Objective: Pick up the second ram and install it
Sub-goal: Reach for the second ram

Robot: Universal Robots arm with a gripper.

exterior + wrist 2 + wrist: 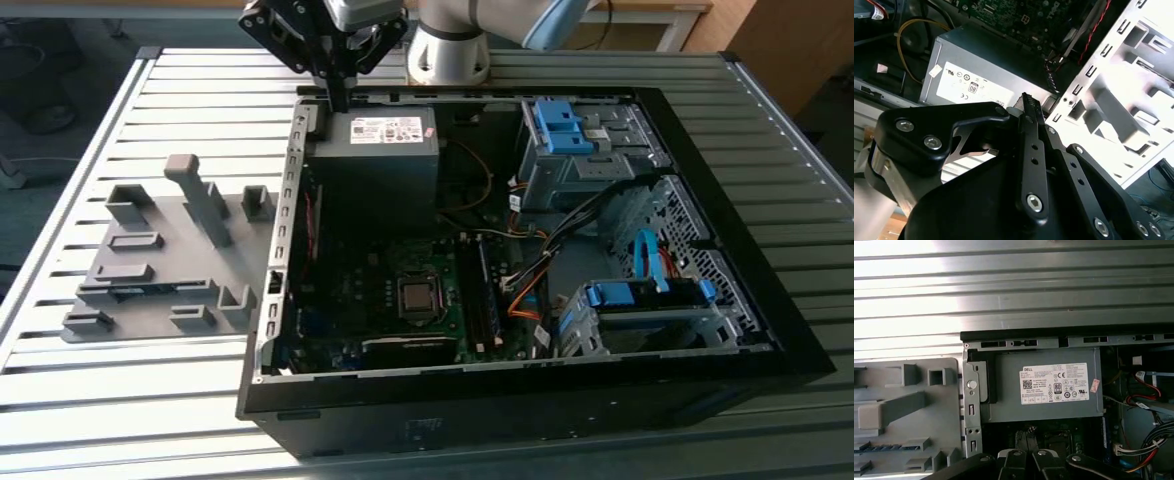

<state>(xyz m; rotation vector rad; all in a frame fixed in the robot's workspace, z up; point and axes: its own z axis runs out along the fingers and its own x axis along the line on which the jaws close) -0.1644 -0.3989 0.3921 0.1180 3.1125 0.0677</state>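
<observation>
The end effector hangs above the far rim of the open computer case, at the corner of the power supply that is nearest the exterior view's left. Its fingers are pressed together and carry nothing; in the second wrist view the two black fingers meet in one narrow tip over the power supply's labelled face.

The second ram is well apart from the end effector. It lies in a long slot of the grey fixture, showing in the first wrist view as a thin blue strip along that slot. In the exterior view the same slot sits towards the near side of the fixture (the strip reads there as a dark line), and the fixture rests on the slatted metal surface just beside the case, on the exterior view's left. A tall slanted grey block rises from the fixture between the ram's slot and the end effector.

Inside the case the motherboard lies flat with the processor socket near its middle. Two drive cages with blue plastic parts stand on the exterior view's right, amid loose cables.
</observation>
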